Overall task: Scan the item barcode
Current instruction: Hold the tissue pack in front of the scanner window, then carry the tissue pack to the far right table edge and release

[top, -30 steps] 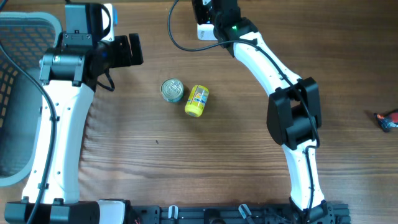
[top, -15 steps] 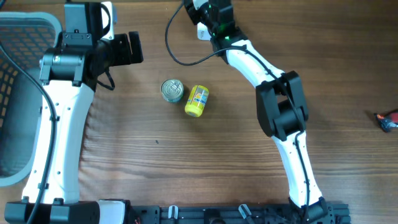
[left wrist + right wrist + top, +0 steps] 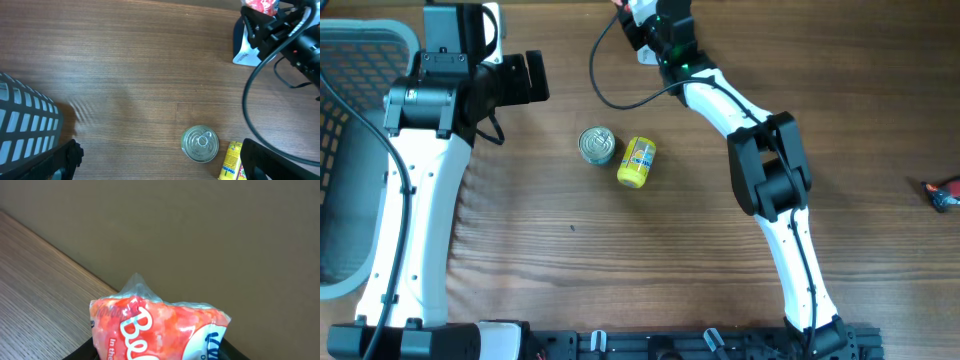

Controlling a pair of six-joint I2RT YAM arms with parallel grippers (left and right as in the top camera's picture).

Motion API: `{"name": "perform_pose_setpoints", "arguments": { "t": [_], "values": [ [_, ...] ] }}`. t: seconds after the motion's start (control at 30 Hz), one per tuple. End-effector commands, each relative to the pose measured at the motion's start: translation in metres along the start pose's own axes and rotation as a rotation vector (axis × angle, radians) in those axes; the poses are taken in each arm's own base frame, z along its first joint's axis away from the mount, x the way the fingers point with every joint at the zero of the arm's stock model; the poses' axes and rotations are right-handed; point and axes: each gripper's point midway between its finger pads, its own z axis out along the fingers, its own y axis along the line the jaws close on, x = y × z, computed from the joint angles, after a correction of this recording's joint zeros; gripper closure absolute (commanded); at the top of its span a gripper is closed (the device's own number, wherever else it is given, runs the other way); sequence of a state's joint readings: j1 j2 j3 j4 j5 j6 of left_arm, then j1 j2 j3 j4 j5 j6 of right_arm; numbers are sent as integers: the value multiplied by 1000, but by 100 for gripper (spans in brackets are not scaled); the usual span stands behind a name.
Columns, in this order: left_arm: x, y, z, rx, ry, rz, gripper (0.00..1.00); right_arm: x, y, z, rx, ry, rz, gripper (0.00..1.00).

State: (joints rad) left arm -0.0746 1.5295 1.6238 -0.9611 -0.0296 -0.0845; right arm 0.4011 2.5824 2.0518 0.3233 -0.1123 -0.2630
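Red snack packet (image 3: 157,325), clamped in the right gripper (image 3: 156,352), hangs ready for scanning; its barcode must next be turned toward the white device (image 3: 243,49) beside it.

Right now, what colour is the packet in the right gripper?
Packet: red-orange with white lettering; right wrist view.

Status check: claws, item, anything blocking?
Left claw open, hovering over wooden table. Right claw shut on red plastic snack packet at far table edge. Mid-table, silver tin can and yellow plastic container rest well clear.
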Motion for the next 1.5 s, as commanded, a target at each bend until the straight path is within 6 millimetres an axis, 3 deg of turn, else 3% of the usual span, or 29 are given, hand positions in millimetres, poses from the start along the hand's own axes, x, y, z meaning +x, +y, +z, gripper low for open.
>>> {"name": "perform_pose_setpoints", "arguments": {
  "t": [0.0,0.37,0.57,0.73,0.83,0.9,1.03,1.07,1.17,1.33,1.43,1.47],
  "values": [
    [7,5,8,-22,24,-1,0,15,-12,1,-22,13,70,53],
    [15,13,15,-62,42,1,0,8,-3,-2,-80,9,96,53],
    [15,13,15,-61,43,1,0,-42,-14,-25,-81,20,93,55],
    [15,13,15,-61,44,1,0,-113,-38,-75,-18,44,93,59],
    [16,13,15,-62,46,1,0,-147,-61,-125,83,125,84,62],
    [16,13,15,-61,46,1,0,-154,-73,-165,143,229,20,63],
    [16,13,15,-61,46,0,0,-121,-103,-257,298,546,54,68],
    [16,13,15,-60,46,0,0,-101,-111,-286,337,659,114,68],
    [16,11,15,-52,47,0,0,-43,-139,-346,430,915,268,70],
    [20,-12,15,51,63,11,0,42,-203,-418,591,1142,461,65],
    [21,-25,14,71,60,37,0,95,-236,-450,694,1149,650,58],
    [21,-30,14,80,58,47,0,122,-247,-458,703,1114,743,53]
  ]
}}
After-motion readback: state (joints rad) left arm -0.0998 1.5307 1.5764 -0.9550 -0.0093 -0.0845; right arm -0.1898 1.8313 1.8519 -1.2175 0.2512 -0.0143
